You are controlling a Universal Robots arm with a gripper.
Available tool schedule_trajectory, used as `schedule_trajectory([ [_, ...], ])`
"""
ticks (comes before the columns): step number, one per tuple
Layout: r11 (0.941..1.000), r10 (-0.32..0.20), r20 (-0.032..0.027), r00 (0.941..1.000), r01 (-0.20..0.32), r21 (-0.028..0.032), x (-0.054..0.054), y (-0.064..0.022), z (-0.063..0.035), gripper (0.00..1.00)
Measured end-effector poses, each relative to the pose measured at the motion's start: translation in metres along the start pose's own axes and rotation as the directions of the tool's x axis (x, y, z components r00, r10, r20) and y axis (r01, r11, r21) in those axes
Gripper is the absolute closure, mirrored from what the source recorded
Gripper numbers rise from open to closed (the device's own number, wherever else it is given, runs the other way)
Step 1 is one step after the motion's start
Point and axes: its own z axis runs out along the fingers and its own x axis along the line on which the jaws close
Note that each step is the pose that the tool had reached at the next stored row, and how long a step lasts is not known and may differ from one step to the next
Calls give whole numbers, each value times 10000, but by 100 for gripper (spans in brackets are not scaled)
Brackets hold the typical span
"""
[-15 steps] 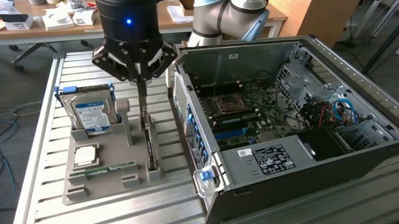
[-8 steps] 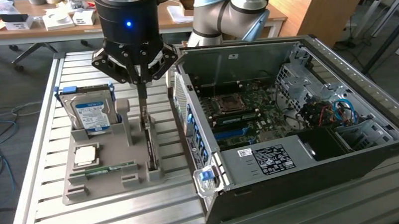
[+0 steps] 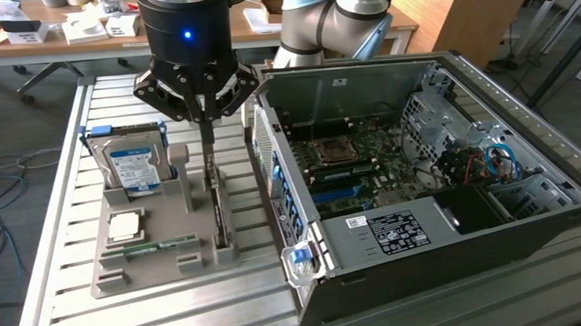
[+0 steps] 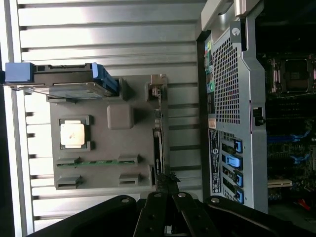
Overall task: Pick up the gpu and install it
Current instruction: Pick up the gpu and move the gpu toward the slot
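While the gpu is standing on edge in its slot in the grey holder, just beside the open PC case, the gripper is hanging over it. Jaws are fully closed on nothing above the card's top edge. Hard drive is sitting upright at the holder's far end.

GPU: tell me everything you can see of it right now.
The gpu is a thin, flat, dark card standing on its long edge in a slot of the gray holder, beside the open computer case. It sits in the slot, not lifted. The gripper is closed on nothing above its upper edge near one end.
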Motion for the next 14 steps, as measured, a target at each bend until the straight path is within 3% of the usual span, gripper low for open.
schedule_trajectory([
  [4,10000,-1,0,10000,1,1,0,0,0,89],
  [9,10000,0,0,10000,0,1,0,0,0,65],
  [14,10000,-1,0,10000,1,1,0,0,0,53],
])
